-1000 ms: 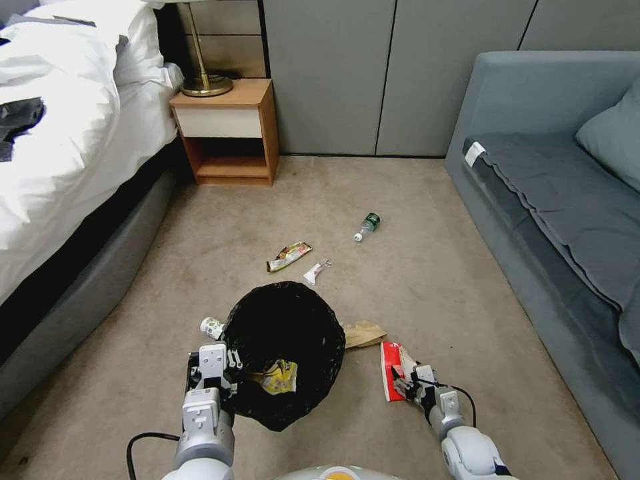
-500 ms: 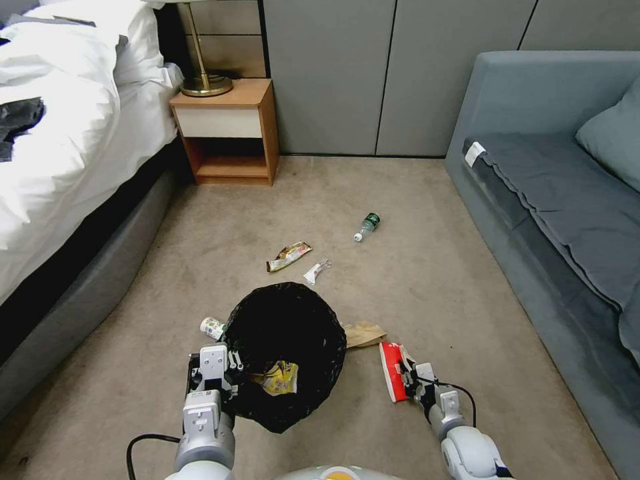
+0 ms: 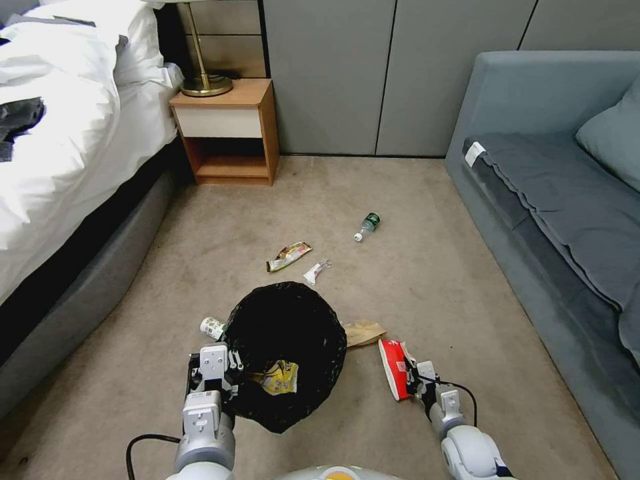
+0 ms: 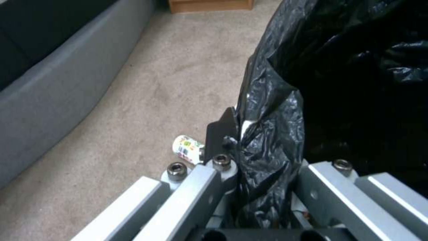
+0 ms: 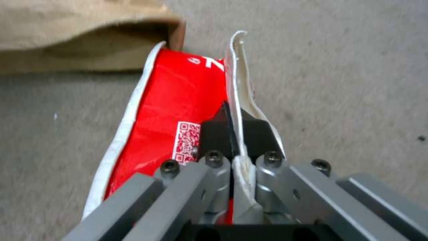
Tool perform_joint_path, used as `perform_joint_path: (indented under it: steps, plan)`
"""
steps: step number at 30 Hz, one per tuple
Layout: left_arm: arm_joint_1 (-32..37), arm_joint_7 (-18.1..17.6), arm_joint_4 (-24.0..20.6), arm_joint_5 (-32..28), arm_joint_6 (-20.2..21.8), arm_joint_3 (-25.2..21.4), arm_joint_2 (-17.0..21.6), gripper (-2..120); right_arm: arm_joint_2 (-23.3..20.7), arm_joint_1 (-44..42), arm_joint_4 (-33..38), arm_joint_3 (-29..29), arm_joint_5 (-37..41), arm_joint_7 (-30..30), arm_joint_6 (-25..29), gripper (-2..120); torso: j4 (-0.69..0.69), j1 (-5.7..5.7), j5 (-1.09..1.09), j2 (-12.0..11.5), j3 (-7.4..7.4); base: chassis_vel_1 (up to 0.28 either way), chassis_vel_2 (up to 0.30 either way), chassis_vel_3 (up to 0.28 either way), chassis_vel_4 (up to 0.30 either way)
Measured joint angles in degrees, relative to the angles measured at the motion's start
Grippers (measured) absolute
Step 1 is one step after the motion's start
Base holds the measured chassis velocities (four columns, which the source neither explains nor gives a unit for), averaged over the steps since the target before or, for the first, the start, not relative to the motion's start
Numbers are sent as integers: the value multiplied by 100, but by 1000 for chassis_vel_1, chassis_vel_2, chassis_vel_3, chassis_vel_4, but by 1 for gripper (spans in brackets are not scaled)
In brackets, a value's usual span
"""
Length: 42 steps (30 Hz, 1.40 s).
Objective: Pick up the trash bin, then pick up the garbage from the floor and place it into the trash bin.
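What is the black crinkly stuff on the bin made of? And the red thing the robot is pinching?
The black liner on the trash bin looks like thin glossy plastic film: it wrinkles and catches the light. The red-white carton, pinched by the right tool, seems to be coated paperboard: smooth printed face, white torn edge. The left tool clamps the liner at the rim.

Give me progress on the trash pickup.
Done: left pincer holds the round black-lined trash bin by its rim; one yellow snack wrapper lies inside. In hand: right pincer shut on the red-white carton. Left on the floor: brown paper bag, green plastic bottle, multicolour wrapper, small white packet, small white bottle.
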Motion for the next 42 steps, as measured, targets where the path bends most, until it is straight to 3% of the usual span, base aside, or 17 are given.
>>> perform_joint_path:
  steps: [5, 8, 9, 11, 13, 15, 18, 19, 21, 26, 31, 42]
  plan:
    - [-4, 0, -2, -1, 0, 0, 3, 3, -20, -88, 287, 49, -11, 106, 60, 0, 0, 0, 1, 0, 0, 0, 0, 0, 0]
    - [-15, 3, -7, -9, 0, -5, 7, 3, -76, -399, 1474, 175, 94, 153, 122, 0, 0, 0, 0, 0, 0, 0, 0, 0, 0]
    - [-15, 3, -7, -9, 0, -5, 7, 3, -76, -399, 1474, 175, 94, 153, 122, 0, 0, 0, 0, 0, 0, 0, 0, 0, 0]
    - [-23, 4, 2, -13, 0, -7, 6, 3, -104, -619, 2543, 223, 252, 107, 168, 0, -1, 0, -1, 0, 0, 0, 0, 0, 0]
    - [-34, 6, 22, -16, 3, -6, -1, 3, -120, -796, 3562, 232, 470, -240, 419, 0, 0, 0, -2, 0, 0, 0, 0, 0, 0]
    - [-40, 7, 32, -18, 4, -5, -2, 3, -124, -830, 3872, 221, 556, -456, 611, 0, 0, 0, -1, 0, 0, 0, 0, 0, 0]
    - [-57, 8, 52, -23, 15, -5, -5, 3, -171, -871, 4764, 91, 847, -1570, 1321, 0, 1, 0, -2, 0, 0, 0, 0, 0, 0]
    - [-57, 8, 52, -23, 15, -5, -5, 3, -171, -871, 4764, 91, 847, -1570, 1321, 0, 1, 0, -2, 0, 0, 0, 0, 0, 0]
    - [-63, 9, 53, -27, 25, -4, -5, 3, -269, -967, 5200, -133, 1140, -2303, 1500, 0, 0, 0, -1, 0, 0, 0, 0, 0, 0]
    - [-78, 14, 56, -31, 43, -5, -9, 3, -498, -1062, 5289, -548, 1185, -3038, 1589, 0, 0, 0, 0, 0, 0, 0, 0, 0, 0]
    - [-75, 18, 51, -31, 61, -19, -18, 3, -728, -1085, 5072, -972, 942, -3200, 1651, 0, 0, 0, -1, 0, 0, 0, 0, 0, 0]
    - [-113, 25, 80, 11, 53, 31, -70, 3, -668, -1048, 4483, -1434, 566, -3217, 1667, 0, 0, 0, 0, 0, 0, 0, 0, 0, 0]
